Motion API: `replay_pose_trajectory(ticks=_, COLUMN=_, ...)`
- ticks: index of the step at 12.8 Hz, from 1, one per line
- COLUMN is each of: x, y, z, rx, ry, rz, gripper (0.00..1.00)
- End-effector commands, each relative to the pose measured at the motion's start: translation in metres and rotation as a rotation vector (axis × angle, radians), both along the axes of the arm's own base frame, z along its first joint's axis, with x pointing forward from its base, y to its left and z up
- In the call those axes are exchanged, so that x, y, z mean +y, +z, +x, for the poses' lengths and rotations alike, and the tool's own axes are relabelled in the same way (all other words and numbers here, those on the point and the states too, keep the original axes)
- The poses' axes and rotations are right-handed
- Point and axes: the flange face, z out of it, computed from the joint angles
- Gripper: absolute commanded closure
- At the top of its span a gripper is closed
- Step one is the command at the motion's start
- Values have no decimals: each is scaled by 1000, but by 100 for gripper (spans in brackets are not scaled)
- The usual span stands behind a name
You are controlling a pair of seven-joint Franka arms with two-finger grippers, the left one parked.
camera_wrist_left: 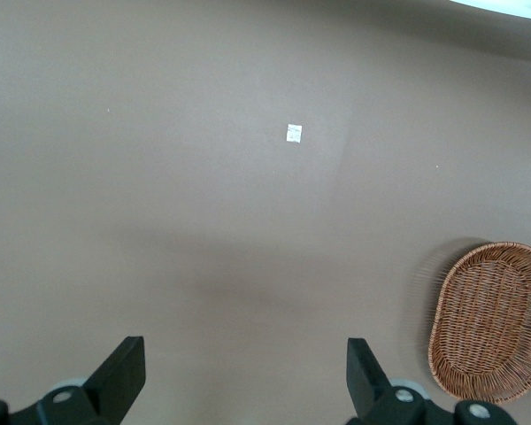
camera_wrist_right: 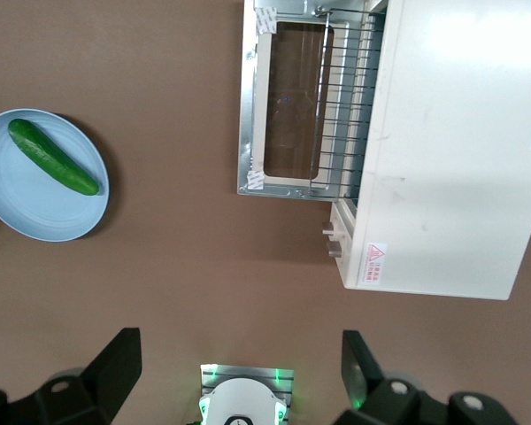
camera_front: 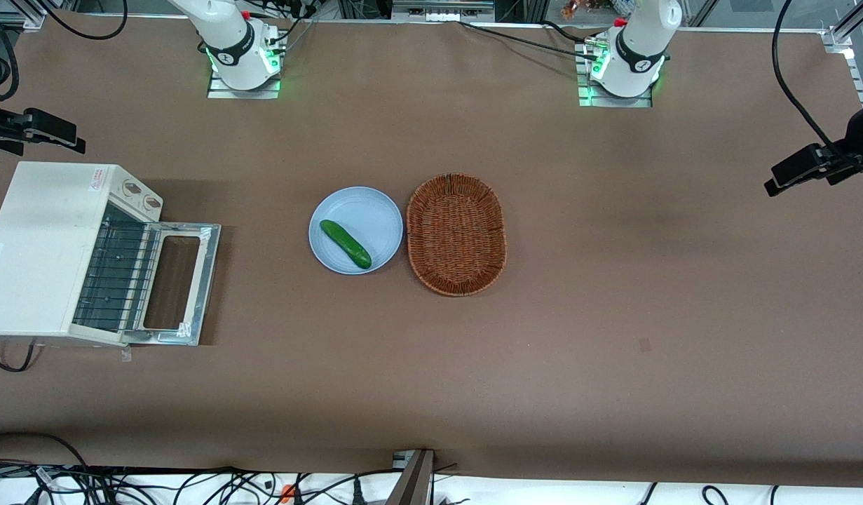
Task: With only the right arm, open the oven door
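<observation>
The cream-white toaster oven point(camera_front: 45, 245) stands at the working arm's end of the table. Its oven door point(camera_front: 208, 280) is folded down flat on the table in front of it, shiny metal frame up, and the wire rack point(camera_front: 116, 273) inside shows. From the right wrist view, the oven door point(camera_wrist_right: 250, 106) and oven point(camera_wrist_right: 451, 142) lie far below. My gripper point(camera_wrist_right: 239, 372) hangs high above the table. It is open, with nothing between its fingers point(camera_wrist_right: 115, 367). In the front view both arms' bases show.
A pale blue plate point(camera_front: 375, 210) with a green cucumber point(camera_front: 345, 243) on it sits mid-table, beside a woven basket point(camera_front: 457, 233). Black grippers hang at both table ends. A small white tag point(camera_wrist_left: 294, 133) lies on the brown cloth.
</observation>
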Motion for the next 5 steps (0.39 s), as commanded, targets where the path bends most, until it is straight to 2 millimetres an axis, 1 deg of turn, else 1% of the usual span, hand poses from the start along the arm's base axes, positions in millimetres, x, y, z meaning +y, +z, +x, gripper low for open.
replay_pose_trajectory(ticks=1, x=-1, y=5, z=0, rx=-9, ry=-8, rz=-18, gripper=0)
replay_pose_trajectory(ticks=5, x=0, y=7, z=4, rx=-40, ry=-7, rz=-20, gripper=0)
